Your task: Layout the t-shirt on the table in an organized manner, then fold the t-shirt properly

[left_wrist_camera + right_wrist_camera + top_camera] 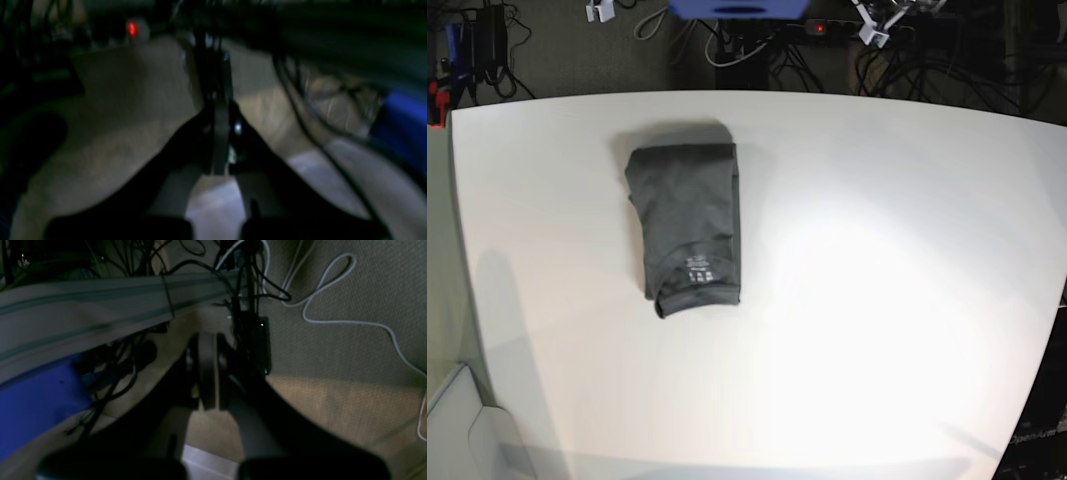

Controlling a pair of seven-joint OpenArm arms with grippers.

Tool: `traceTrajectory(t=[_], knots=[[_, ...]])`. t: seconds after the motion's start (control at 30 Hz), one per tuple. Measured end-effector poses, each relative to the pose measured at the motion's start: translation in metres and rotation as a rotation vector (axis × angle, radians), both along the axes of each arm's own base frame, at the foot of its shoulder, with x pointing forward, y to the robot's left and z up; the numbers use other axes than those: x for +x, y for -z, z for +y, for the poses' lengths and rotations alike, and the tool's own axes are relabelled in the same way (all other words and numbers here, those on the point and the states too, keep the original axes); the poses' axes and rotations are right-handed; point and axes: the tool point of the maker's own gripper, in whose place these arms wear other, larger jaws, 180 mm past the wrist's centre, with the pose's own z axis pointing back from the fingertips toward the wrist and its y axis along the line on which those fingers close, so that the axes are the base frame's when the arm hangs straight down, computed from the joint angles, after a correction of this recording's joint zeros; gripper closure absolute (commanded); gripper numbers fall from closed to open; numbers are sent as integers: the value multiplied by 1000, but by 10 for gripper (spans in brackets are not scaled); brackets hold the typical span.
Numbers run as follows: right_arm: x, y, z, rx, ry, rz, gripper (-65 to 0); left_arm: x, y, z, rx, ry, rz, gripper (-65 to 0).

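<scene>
A plain dark charcoal-grey t-shirt [685, 226] with a small white printed label, near the left far part of a glossy white table [877, 300]. Beyond the table's far edge, a dark floor with black cables [927, 60], a blue box [737, 8] and a small red light [819, 29]. In the right wrist view, a black gripper [208, 373] over beige, finely textured carpet [350, 356] crossed by a white cable [328, 321]; a grey beam [83, 313] with darker stripes; a bright blue panel [36, 403]. The left wrist view is dim and blurred: black gripper [220, 146], brown-beige floor, a red glow [132, 29].
</scene>
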Motion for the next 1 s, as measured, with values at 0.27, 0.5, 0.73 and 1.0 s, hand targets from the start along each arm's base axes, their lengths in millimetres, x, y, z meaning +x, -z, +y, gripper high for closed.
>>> traceTrajectory(t=[0.27, 0.5, 0.73, 1.0], knots=[[19, 4, -5, -39, -6, -26, 0, 30, 5, 4, 46, -49, -53, 0], [20, 21, -35, -251, 11, 26, 0, 13, 22, 2, 85, -90, 98, 0], [31, 26, -50, -339, 25, 34, 0, 42, 31, 8, 202, -159, -29, -1], [22, 30, -56, -485, 25, 77, -1, 31, 36, -9, 248, -15, -19, -1]])
